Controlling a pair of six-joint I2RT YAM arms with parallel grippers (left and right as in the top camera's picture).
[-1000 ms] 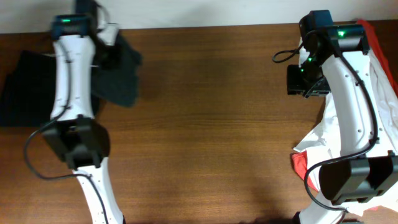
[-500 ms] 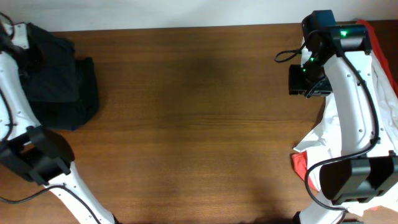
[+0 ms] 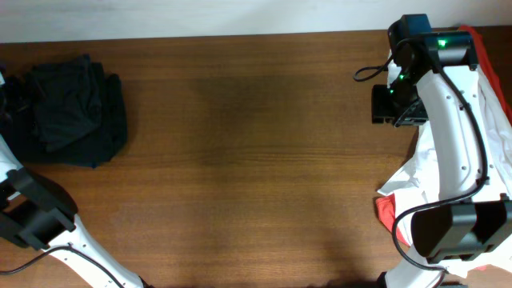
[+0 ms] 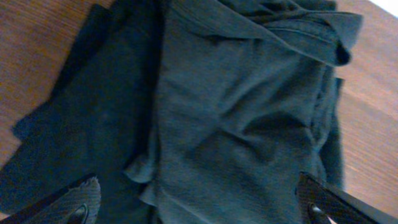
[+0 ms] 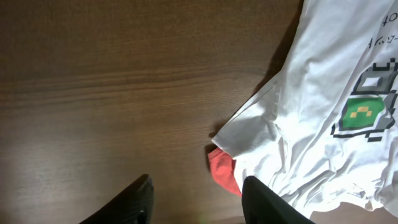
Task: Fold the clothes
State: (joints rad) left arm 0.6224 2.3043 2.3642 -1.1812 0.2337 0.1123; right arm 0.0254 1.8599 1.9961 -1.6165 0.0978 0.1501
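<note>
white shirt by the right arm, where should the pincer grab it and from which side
Grip the white shirt at its pointed corner beside the red cloth, probably coming from the bare table side: that edge lies free, the rest is rumpled.

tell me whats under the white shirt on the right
A red garment pokes out from under the corner of the white shirt, on the wooden table. How far it runs beneath, or what else lies there, is covered.
</note>
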